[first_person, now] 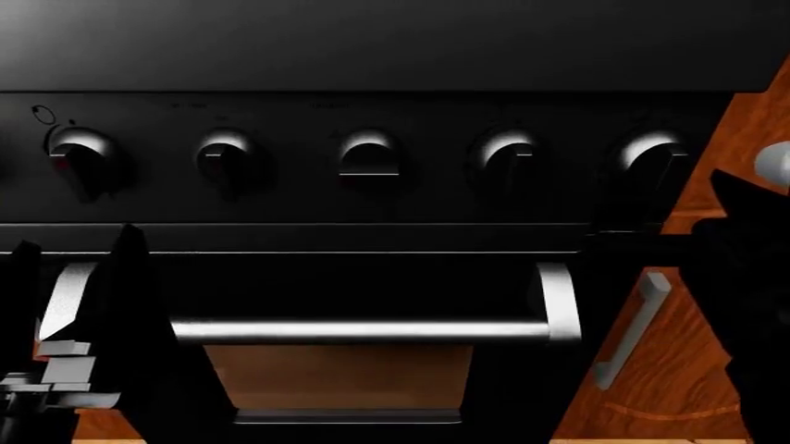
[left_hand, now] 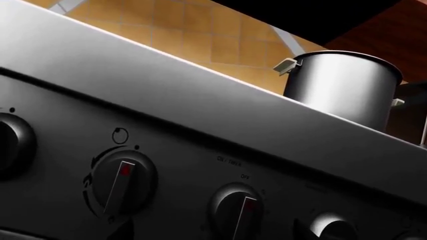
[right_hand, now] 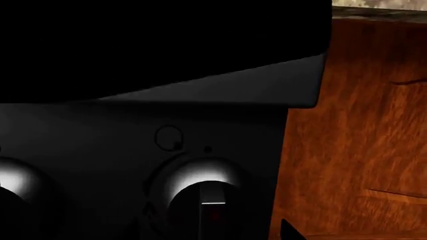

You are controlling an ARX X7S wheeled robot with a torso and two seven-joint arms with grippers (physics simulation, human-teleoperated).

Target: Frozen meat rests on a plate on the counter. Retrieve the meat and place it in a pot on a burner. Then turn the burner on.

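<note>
The pot [left_hand: 343, 87], tall, grey metal with cream side handles, stands on the stove top above the control panel in the left wrist view. Its inside is hidden. The frozen meat and the plate are out of view. A strip of the speckled counter [right_hand: 380, 7] shows above the wooden cabinet. My left arm [first_person: 124, 351] is a dark shape low before the oven door. My right arm [first_person: 746, 277] is a dark shape beside the stove's right end. Neither gripper's jaws show clearly. The right wrist camera is close to the rightmost knob [right_hand: 200, 197].
The black stove front carries a row of several knobs [first_person: 368, 153], with a steel oven handle [first_person: 358, 330] below. In the left wrist view two knobs with red marks [left_hand: 123, 180] sit under the steel edge. A reddish wooden cabinet [first_person: 654, 370] with a grey handle is at the right.
</note>
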